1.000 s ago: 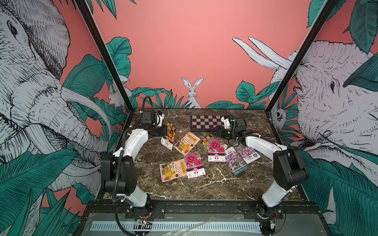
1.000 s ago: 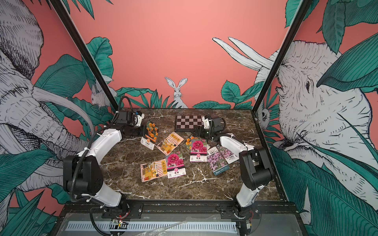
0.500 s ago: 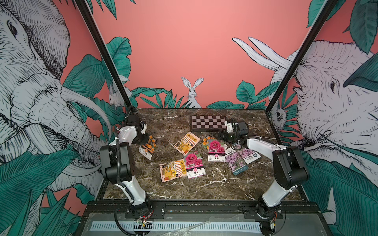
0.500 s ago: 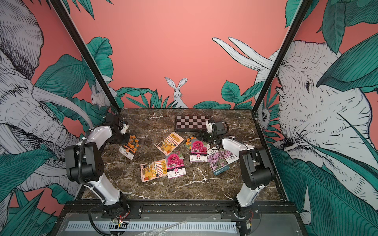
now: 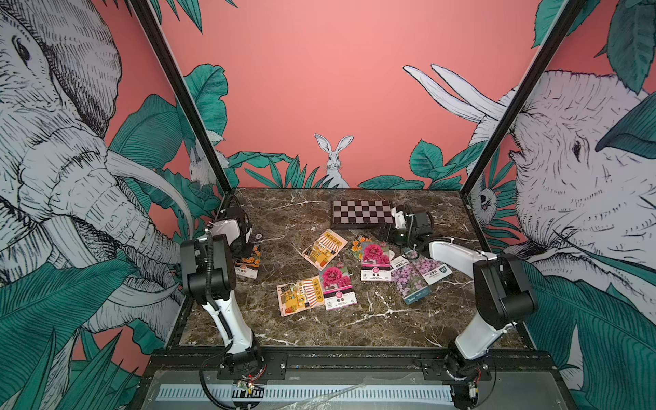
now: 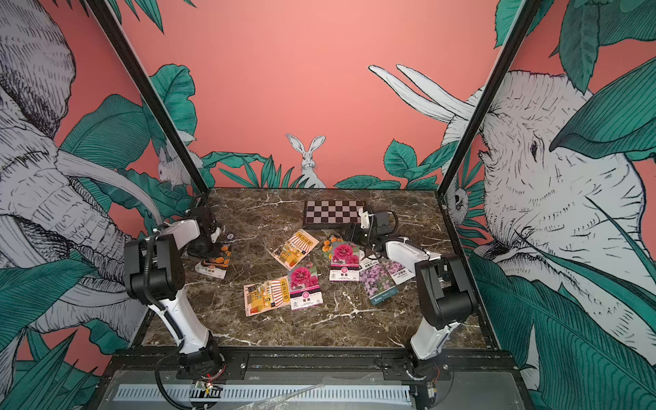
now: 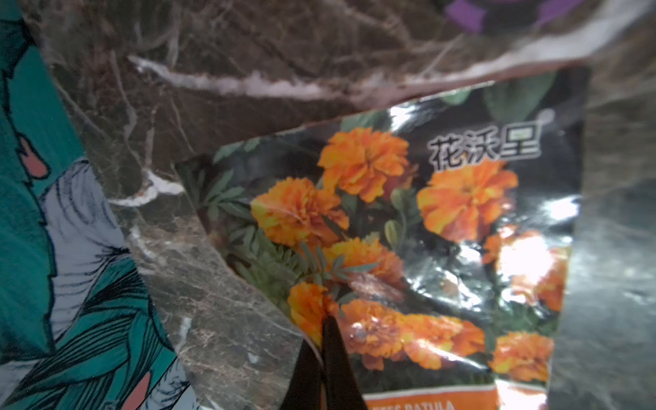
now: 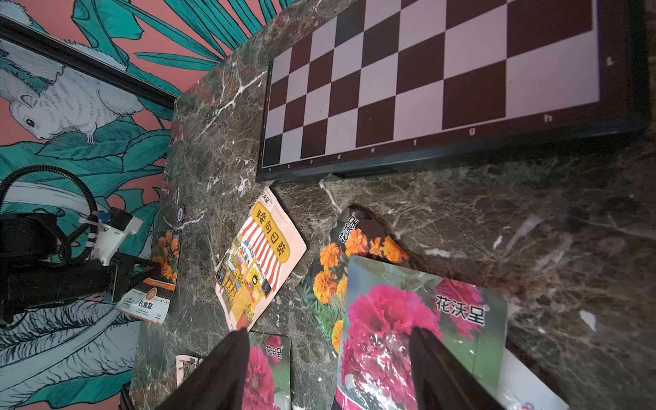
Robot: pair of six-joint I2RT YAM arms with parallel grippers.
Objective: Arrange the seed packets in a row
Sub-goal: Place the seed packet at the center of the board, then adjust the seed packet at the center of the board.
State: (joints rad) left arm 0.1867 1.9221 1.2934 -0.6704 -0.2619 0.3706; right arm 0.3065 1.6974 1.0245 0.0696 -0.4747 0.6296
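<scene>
Left claw: your left gripper (image 7: 322, 355) is clenched on one edge of the held marigold packet (image 7: 408, 248). Its two dark fingers meet with the foil pinched between them.
Held packet: you have it at the far left of the marble table (image 5: 355, 330), close to the left wall and well apart from the other packets.
Contact: it hangs tilted with the white label end lowest. In both top views that end seems to touch the marble, but you cannot be sure from here.
Right claw: your right gripper (image 8: 330, 369) is released, fingers spread wide with nothing between them. It hovers over the far magenta packet (image 8: 419, 330), just on the near side of the chequered board (image 8: 436, 81).
Beneath it: the far magenta packet lies across the second marigold packet (image 8: 340, 262), which shows only at its far left part.
Shop packets: the far shop packet (image 5: 323, 248) lies askew in the middle, left of the second marigold packet. The near shop packet (image 5: 300, 296) lies flat towards the near side.
Near magenta packet (image 5: 337, 287): it touches the right edge of the near shop packet.
Lilac packets (image 5: 410, 284): you have two overlapping on the right, just right of the far magenta packet.
Row: the packets lie scattered at differing angles, not in a line.
</scene>
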